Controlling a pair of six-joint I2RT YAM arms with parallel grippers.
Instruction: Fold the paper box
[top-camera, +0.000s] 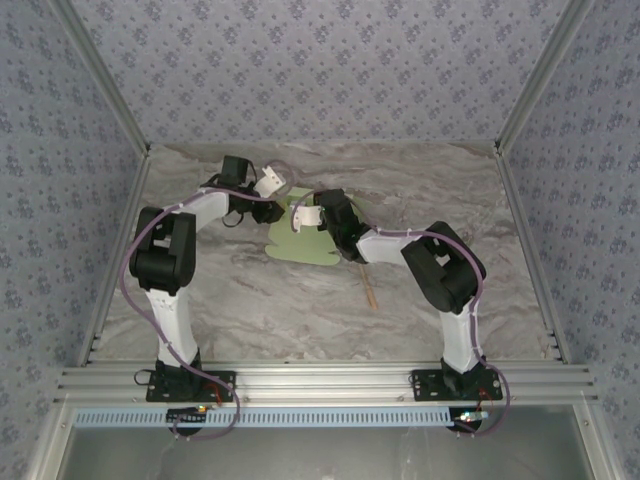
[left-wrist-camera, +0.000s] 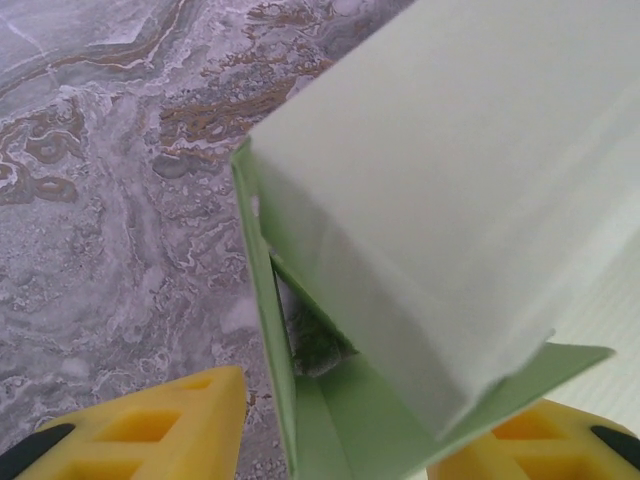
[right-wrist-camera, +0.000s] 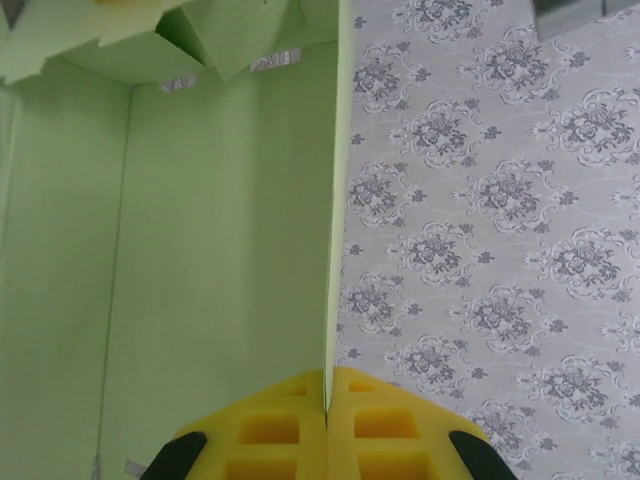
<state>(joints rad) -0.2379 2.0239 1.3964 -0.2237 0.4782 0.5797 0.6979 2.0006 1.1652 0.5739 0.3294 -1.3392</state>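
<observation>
The paper box (top-camera: 300, 243) is part-way folded, by my reading. In the left wrist view one broad panel (left-wrist-camera: 420, 180) stands up and bends over along a crease, with a narrower flap angled beneath it. In the top view much of the sheet is flat on the desk (top-camera: 450, 200), so the remaining walls and the tuck of the tabs look not yet done. The card is pale green, thin and matte. Its creases are sharp, and the notched tab edges show at the top of the right wrist view (right-wrist-camera: 200, 250), where small slots are cut through the card.

The right tool (right-wrist-camera: 327, 385) is pinched fully closed on the thin edge of an upright panel, at the box's far side, near the middle. The left tool (left-wrist-camera: 385, 395) is at the box's far-left corner (top-camera: 268, 184). Its yellow fingers (left-wrist-camera: 150, 430) are spread partway to either side of the raised panel, and bare desk shows between the card and one finger, so it grips nothing. A thin wooden stick (top-camera: 370, 291) lies near the box, on its near-right side.
</observation>
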